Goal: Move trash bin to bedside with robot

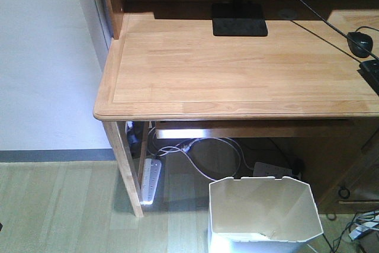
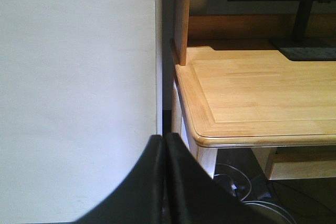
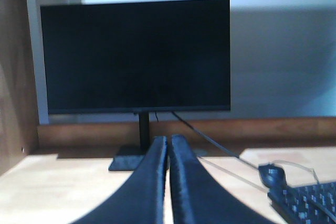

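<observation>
Our left gripper (image 2: 163, 141) has its two dark fingers (image 2: 139, 187) pressed together, with only a thin seam between them, the tips pointing forward. Our right gripper (image 3: 168, 140) is the same: its fingers (image 3: 194, 187) are closed flat against each other and point level ahead.

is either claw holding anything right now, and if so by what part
Nothing is held. The left claw and the right claw are both shut on nothing; the white plastic octagonal-rimmed trash bin stands untouched on the floor.
</observation>
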Controlling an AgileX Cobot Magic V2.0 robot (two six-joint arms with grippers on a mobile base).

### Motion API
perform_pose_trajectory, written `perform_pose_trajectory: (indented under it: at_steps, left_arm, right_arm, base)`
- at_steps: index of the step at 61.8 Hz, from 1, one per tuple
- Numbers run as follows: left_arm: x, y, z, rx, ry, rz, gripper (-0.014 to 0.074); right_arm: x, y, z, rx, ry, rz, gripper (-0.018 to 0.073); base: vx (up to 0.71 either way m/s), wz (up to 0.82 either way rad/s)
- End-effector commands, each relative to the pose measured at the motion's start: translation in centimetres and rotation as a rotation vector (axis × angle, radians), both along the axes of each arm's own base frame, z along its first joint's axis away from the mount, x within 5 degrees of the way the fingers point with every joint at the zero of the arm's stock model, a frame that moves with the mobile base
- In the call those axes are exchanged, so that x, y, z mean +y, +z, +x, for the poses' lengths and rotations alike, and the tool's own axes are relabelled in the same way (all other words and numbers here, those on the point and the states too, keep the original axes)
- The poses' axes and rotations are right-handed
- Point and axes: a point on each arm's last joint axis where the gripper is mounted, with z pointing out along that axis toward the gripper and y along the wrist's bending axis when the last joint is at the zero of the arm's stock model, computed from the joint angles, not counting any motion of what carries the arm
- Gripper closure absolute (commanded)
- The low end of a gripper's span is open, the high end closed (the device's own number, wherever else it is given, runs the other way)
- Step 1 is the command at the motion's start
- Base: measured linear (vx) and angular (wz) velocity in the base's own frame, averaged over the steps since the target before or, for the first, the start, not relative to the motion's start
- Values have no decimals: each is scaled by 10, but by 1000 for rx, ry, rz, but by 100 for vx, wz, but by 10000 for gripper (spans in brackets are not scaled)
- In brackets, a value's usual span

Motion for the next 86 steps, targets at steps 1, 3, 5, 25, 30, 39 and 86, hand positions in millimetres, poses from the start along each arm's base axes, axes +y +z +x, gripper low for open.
perform_pose_trajectory:
  at_steps: [1,3,5,25,30,39,86]
  left_arm:
    - [0,-3,1,-48,-4,-14,602]
    - [0,-3,1,-48,-4,-14,602]
    - [0,-3,1,-48,-4,-14,602]
    - [0,-3,1,-48,-4,-14,602]
    - [0,-3,1,-48,-4,-14,602]
    - [0,-3,1,-49,-4,-14,602]
    - [0,-3,1,-49,-4,-14,602]
  right_arm:
    - [0,37,3,-55,-3,-26,570]
    - [0,43,6,-35,-1,-18,570]
    - [0,49,10,-12,1,-3,570]
    - [1,75,51,237,18,156,570]
    - [1,71,57,277,16,166,570]
    - [1,67,61,311,12,139,568]
    - [0,60,61,385,-2,43,41]
  base:
    - [0,0]
    - [0,0]
    - [0,0]
    - [0,0]
    - [0,0]
    - [0,0]
    - [0,0]
